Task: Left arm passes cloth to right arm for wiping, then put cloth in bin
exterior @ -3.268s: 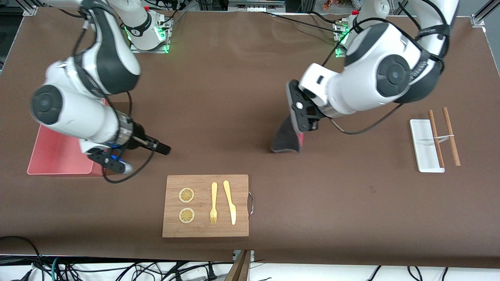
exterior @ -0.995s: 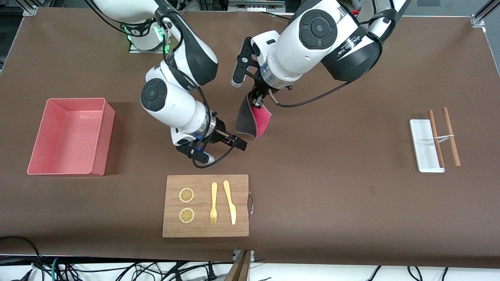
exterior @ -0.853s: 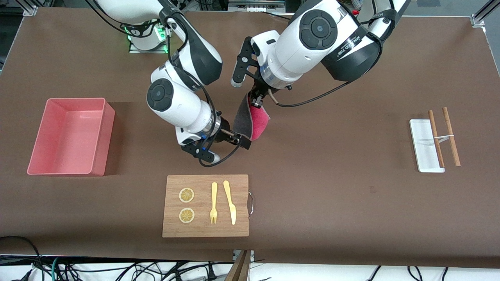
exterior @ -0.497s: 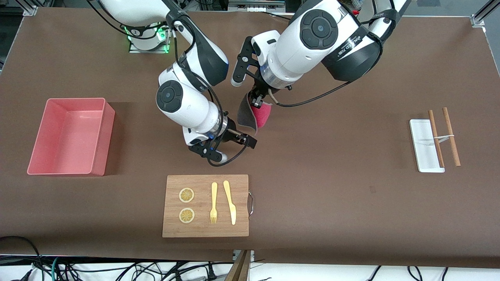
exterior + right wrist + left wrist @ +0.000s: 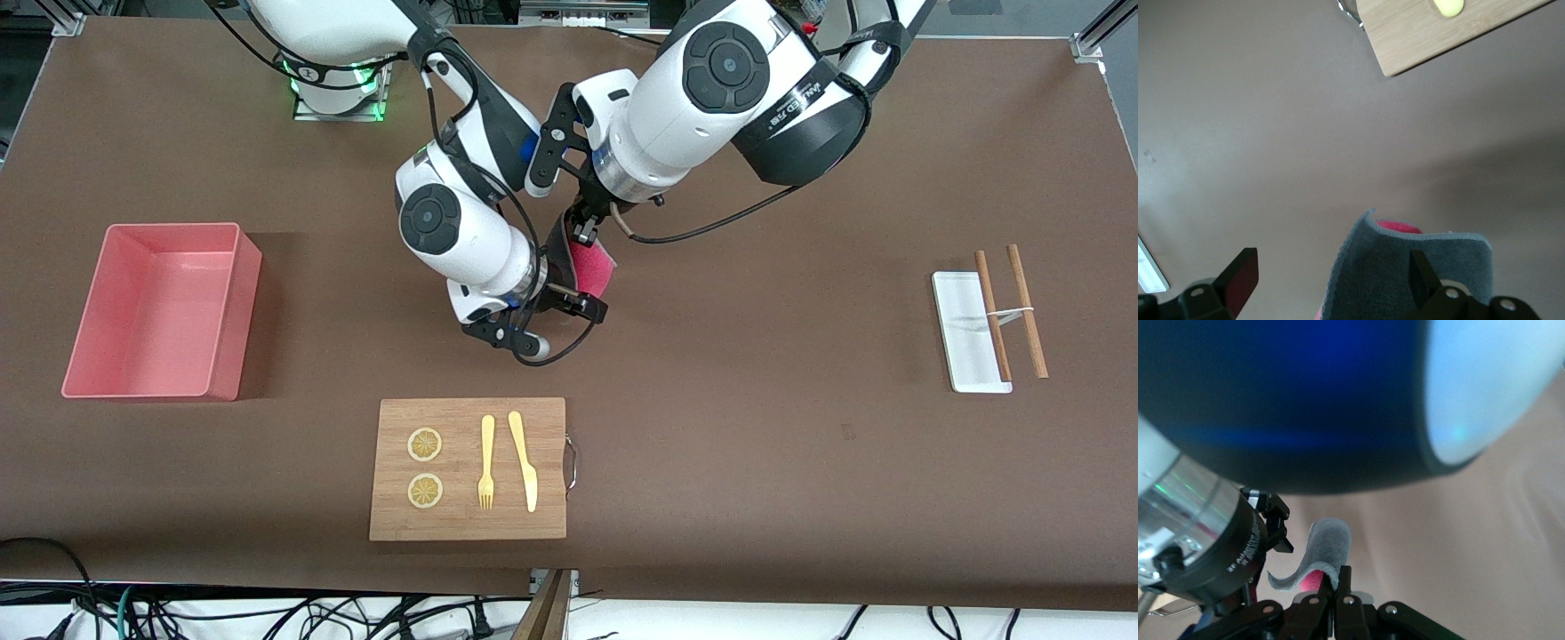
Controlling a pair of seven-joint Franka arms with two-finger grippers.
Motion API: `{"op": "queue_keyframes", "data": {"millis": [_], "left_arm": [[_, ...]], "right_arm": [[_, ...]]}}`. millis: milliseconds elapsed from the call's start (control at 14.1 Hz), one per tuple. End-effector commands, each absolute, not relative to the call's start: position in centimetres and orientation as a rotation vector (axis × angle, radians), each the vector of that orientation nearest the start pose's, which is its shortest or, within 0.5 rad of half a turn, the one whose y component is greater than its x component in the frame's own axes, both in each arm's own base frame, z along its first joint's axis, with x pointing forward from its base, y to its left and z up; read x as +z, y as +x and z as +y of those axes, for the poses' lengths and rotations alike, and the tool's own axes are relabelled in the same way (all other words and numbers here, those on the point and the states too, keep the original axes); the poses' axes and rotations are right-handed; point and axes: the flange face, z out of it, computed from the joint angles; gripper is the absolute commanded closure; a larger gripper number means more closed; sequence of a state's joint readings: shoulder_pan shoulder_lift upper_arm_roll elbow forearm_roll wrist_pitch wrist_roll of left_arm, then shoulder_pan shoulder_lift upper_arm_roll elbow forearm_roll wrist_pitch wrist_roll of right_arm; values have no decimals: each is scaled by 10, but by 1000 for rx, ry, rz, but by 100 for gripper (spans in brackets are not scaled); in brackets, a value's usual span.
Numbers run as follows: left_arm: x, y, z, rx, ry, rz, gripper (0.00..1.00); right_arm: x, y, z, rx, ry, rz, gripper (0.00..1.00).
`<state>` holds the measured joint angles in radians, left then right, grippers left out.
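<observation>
Over the table's middle, farther from the camera than the board [image 5: 468, 468], the left gripper [image 5: 582, 233] hangs clamped on the cloth [image 5: 589, 269] while the right gripper [image 5: 582, 307], fingers spread around its hanging end, has not closed; wiping and the bin [image 5: 160, 311] remain.

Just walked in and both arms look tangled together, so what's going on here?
It's a handover. The left gripper is shut on the cloth, which hangs above mid-table. The right gripper is at the cloth's lower edge, its fingers open around it. The bin sits at the right arm's end.
</observation>
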<state>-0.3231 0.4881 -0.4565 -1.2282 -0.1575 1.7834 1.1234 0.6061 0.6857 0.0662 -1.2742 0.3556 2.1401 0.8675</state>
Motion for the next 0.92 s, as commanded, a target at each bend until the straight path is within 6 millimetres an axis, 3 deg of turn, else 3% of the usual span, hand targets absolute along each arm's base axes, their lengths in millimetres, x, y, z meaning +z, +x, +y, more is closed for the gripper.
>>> {"op": "queue_keyframes", "data": {"millis": [0,142,853], "left_arm": [[532,542,-449,-338,-2108,2764,100],[532,543,-449,-341,-2110,2761,100],[531,542,-450,-343,-2087,2779,100]], "right_arm": [[373,594,476,185,-2694,509,2],[371,596,471,193,-2706,480,9],[351,582,483,244,-2750,404,9]]}}
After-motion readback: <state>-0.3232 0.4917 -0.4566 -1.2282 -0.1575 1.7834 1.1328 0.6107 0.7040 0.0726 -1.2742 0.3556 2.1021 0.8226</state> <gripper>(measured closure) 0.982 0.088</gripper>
